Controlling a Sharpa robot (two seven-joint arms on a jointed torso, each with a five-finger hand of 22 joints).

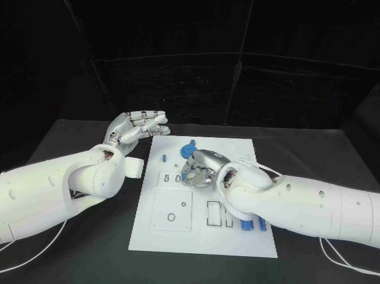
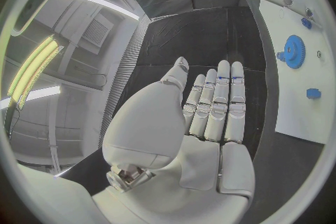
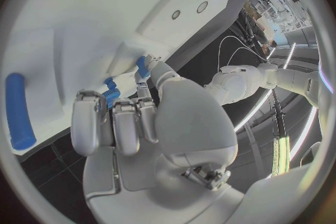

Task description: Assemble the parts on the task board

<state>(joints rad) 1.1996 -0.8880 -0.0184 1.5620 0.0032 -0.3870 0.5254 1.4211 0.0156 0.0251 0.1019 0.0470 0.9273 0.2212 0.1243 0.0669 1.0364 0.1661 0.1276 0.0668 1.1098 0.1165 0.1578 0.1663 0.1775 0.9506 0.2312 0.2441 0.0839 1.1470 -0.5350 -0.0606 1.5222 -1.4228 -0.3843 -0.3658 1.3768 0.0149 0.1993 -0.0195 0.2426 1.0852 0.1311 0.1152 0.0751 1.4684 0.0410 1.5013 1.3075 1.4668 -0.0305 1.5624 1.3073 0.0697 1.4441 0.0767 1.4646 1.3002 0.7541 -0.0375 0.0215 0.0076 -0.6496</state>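
A: Where's the right hand [image 1: 203, 169]?

B: Just above the middle of the board [image 1: 168, 236], a touch toward twelve o'clock. Curled down, fingertips [image 3: 115, 123] bunched with the thumb – clamped, by the look of it, on a small blue part [image 3: 110, 93] held above the white surface.

A: Seated or not?

B: No. Looks tilted above the plate rather than sunk into any slot.

A: And the left hand [image 1: 139, 127]?

B: Off the board, around eleven o'clock, raised above the table [image 1: 87, 133]. Fingers straight and side by side, thumb apart, holding nothing.

A: Anything close enough to get knocked?

B: Gear [image 1: 190, 149] at twelve o'clock, just beyond the right hand's fingertips. Two spare pieces [image 1: 244, 224] down at five o'clock, beside the forearm.

A: So, for the step in hand?

B: Probably a seating move. Hold the pinch low on the part, square it up over its recess first, then press straight down – no sideways shove. Ease off if it binds; rock gently rather than forcing. Mind the gear on any correction toward twelve. Could bring the left hand down flat on the ten o'clock corner to stop the board sliding. Release only once the part sits flush.
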